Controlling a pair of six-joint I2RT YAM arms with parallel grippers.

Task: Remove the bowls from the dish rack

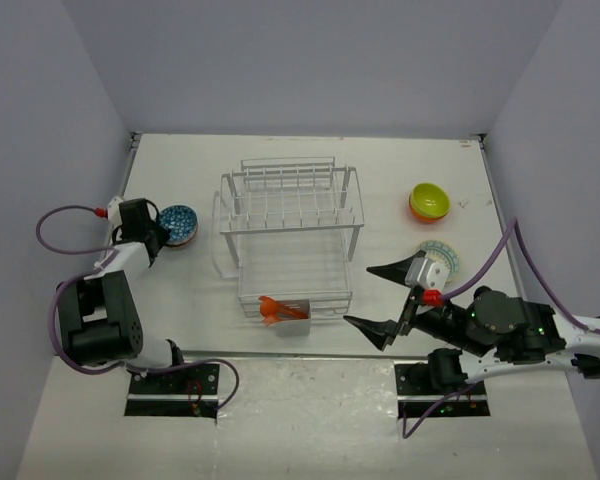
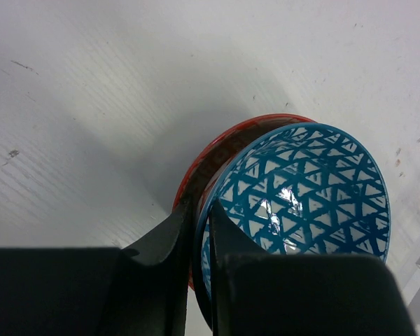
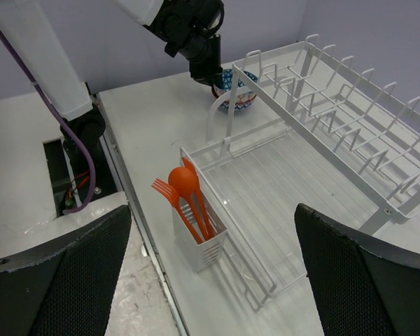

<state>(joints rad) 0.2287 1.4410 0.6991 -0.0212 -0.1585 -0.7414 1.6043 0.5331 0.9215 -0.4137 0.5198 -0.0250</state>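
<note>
In the left wrist view, the left gripper is nearly closed, its two black fingers pinching the near rim of the blue bowl. One finger is outside the rim and one inside. The blue bowl sits in a red bowl whose rim shows behind and to the left of it. Whether the blue bowl rests fully in the red one or is tipped up, I cannot tell. In the top view this pair lies at the left of the frame on the white table, just left of the dish rack, which stands at the centre.

The right gripper hovers at the lower right with its fingers spread wide and holding nothing. It is near the rack's right front corner. A green bowl nested in an orange bowl sits right of the rack. A plate with a teal-patterned rim lies just below them, partly behind the upper finger. Orange utensils stand in the small holder at the rack's front.
</note>
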